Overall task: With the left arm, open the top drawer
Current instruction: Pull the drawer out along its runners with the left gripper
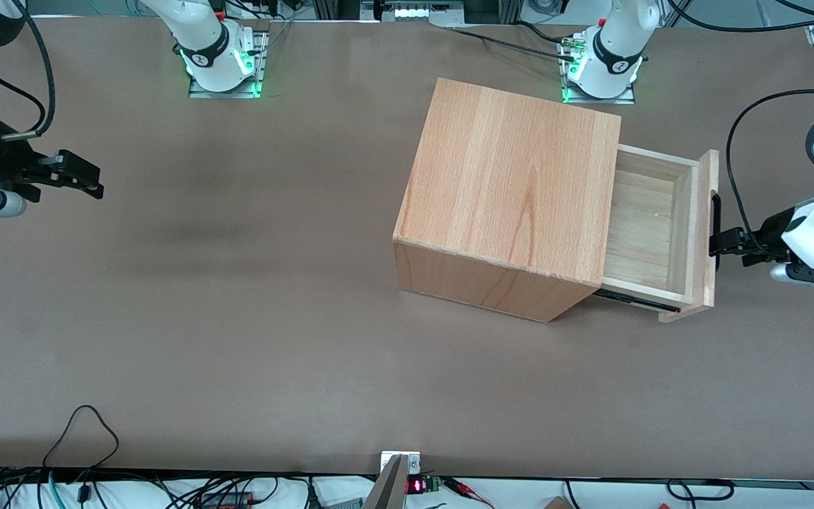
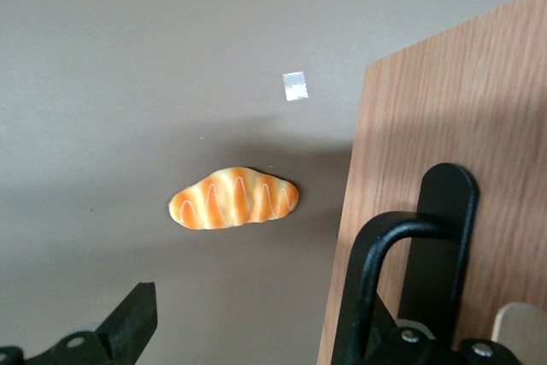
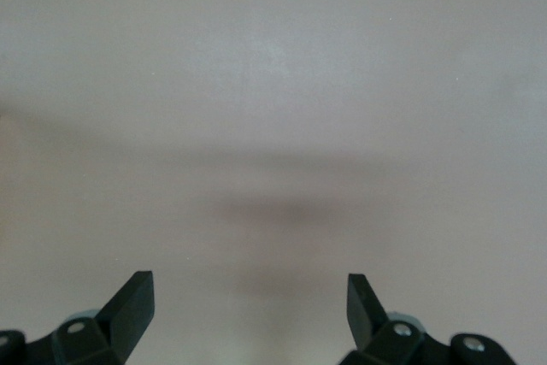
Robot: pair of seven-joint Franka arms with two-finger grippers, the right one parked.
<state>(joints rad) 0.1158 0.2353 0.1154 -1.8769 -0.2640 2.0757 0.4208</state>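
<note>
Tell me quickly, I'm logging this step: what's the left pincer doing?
Left pincer: at the drawer handle, fingers open around the bar, not clamped.

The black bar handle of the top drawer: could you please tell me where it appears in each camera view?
Front view: the black bar handle sits on the top drawer's front panel, at the working arm's end of the table, with the left arm's pincer at it.
Left wrist view: the handle curves across the panel, close to the camera.
Right wrist view: not in it.
Shared landmark: the wooden front panel.
</note>
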